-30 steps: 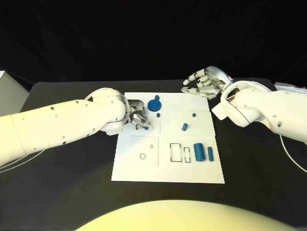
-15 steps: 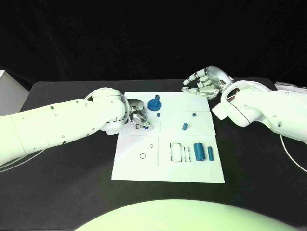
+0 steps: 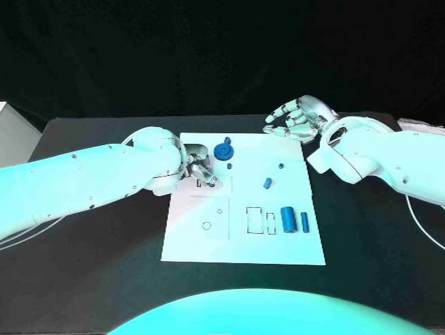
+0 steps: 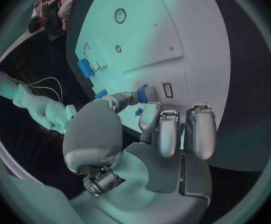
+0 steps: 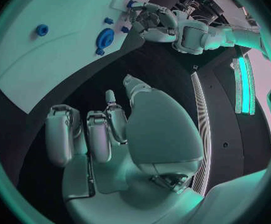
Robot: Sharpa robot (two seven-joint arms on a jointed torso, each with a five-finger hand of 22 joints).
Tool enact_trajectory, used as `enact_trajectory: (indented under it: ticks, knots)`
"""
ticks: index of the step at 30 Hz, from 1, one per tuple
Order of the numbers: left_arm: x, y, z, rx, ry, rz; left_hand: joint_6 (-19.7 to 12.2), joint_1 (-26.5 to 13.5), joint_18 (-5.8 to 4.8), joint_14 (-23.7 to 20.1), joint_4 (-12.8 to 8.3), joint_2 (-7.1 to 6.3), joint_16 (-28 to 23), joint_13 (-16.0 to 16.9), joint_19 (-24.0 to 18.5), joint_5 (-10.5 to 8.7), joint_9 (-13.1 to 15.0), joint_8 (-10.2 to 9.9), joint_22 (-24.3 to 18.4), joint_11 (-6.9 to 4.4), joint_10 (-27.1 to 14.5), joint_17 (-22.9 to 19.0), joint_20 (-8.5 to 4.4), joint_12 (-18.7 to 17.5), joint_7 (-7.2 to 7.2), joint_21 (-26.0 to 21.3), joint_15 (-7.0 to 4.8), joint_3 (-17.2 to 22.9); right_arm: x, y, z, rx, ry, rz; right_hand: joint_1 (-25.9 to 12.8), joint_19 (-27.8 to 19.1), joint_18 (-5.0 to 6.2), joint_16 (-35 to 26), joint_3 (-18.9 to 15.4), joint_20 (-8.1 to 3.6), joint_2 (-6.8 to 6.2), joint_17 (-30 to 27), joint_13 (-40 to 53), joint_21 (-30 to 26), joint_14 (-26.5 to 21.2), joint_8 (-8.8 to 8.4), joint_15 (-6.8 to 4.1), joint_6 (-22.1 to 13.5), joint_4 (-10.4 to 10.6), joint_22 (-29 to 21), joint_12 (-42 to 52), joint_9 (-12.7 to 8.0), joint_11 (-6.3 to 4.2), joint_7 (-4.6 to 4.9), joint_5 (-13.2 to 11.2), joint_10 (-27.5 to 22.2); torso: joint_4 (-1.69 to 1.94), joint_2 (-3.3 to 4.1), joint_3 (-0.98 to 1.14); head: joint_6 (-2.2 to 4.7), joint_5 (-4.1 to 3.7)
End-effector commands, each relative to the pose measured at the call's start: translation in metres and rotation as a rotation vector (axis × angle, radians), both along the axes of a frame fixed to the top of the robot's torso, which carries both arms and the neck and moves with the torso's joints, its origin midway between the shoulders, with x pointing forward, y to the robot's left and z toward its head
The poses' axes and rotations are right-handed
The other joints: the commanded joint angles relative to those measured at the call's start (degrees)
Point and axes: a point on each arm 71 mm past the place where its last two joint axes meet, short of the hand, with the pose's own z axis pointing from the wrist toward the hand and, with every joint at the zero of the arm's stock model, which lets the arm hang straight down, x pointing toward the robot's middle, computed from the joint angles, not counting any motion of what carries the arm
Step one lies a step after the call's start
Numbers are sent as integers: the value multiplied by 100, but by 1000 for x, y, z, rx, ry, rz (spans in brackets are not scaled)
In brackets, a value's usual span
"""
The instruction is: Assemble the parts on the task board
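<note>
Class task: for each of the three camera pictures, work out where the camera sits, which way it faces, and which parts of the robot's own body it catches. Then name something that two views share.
Head view: on the robot's head, looking down at the task board; both white arms, left hand, right hand.
Left wrist view: behind the left hand, facing the task board.
Right wrist view: behind the right hand, facing the board's edge.
Shared: the blue gear.

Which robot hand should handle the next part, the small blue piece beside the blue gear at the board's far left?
Probably the left robot hand: its fingers are already over the task board beside the blue gear. The right robot hand hovers beyond the board's far edge, holding nothing.
</note>
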Motion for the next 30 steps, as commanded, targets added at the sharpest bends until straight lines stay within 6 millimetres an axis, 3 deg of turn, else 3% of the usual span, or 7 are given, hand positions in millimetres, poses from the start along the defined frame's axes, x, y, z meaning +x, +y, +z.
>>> enact_trajectory:
  ticks: [1,30]
  knots:
    - [-8,-2,-13,21,56,-24,104,55,-61,596,-727,-15,19,6,27,34,8,-27,468,-31,9,1510,0,8,-118,14,-37,697,-1,2,0,-3,-3,21,-57,197,71,-28,40,37,-17,1215,456,-18,501,0,42,-36,-5,800,-15,-7,-3,-2,38,-30,-1,-1,3,-7,-3]
    - [-8,-1,-13,16,62,-17,86,-78,-50,596,-551,-153,19,-34,-3,9,4,-57,423,-43,-9,1510,-1,-43,-143,-16,-42,520,-1,1,0,-2,-3,20,-57,197,71,-28,40,37,-17,1215,456,-18,501,0,42,-36,-5,800,-15,-7,-3,-2,38,-30,0,-2,5,-30,-3]
